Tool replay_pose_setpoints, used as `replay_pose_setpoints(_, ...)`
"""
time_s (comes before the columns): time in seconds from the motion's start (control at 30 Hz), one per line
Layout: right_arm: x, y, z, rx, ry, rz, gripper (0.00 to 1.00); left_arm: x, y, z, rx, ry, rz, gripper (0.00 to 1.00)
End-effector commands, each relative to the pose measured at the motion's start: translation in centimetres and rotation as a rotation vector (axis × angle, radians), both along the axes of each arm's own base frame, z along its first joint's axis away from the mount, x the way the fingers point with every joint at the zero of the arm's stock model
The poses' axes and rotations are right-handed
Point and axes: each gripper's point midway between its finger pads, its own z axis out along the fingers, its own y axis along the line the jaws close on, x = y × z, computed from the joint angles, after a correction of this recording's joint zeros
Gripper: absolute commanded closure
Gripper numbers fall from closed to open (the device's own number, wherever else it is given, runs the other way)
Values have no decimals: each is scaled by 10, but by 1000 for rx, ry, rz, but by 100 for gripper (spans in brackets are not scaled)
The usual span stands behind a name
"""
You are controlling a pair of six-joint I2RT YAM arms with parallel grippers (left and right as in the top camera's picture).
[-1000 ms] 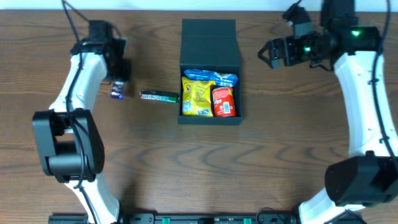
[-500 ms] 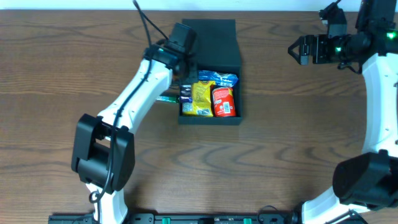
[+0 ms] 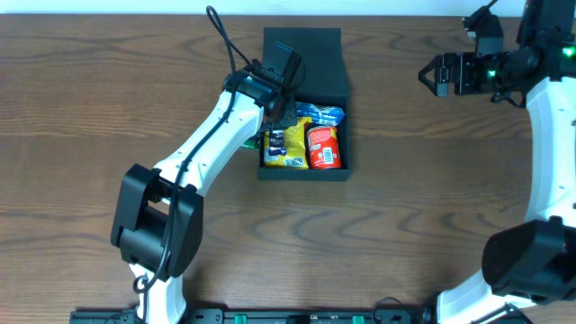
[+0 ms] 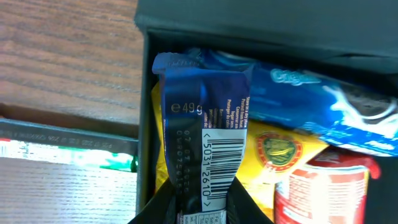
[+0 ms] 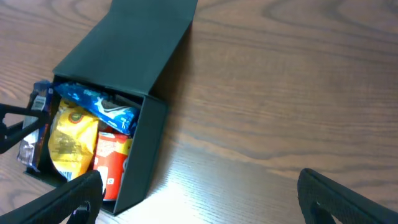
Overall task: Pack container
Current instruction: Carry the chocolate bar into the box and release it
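Observation:
The black container sits open at table centre, flap lid lying back. Inside lie a yellow packet, a blue packet and a red can. My left gripper is shut on a small dark-blue wrapped bar with a barcode and holds it over the box's left edge, above the yellow packet. A green-and-white bar lies on the table just outside the box's left wall. My right gripper is open and empty, off to the right of the box; the box also shows in the right wrist view.
The wooden table carries only the box and the bar beside it. My left arm stretches diagonally from front left to the box. My right arm stands along the right edge.
My left gripper has carried the blue bar from the table's left side rightwards, now over the box's left part. My right gripper drew back to the right and then held still.

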Motion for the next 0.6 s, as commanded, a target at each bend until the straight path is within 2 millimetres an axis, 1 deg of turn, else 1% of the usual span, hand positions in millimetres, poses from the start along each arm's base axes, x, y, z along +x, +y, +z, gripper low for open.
replay_pose_setpoints(0.0,-1,-2,12,-8,-34,6,1,0,6,-4,46,9,-25,81)
replay_pose_setpoints(0.1,-1,-2,12,-8,-34,6,1,-6,8,-10,63,39,-45,81)
replay_pose_setpoints(0.3,-1,-2,12,-7,-33,6,1,-8,7,-25,76,73,-56,81)
replay_pose_setpoints(0.5,-2,-2,12,-7,-29,6,1,-10,5,-36,74,97,-75,81)
replay_pose_setpoints(0.57,-2,-2,12,-7,-29,6,1,-10,6,-37,76,101,-78,77)
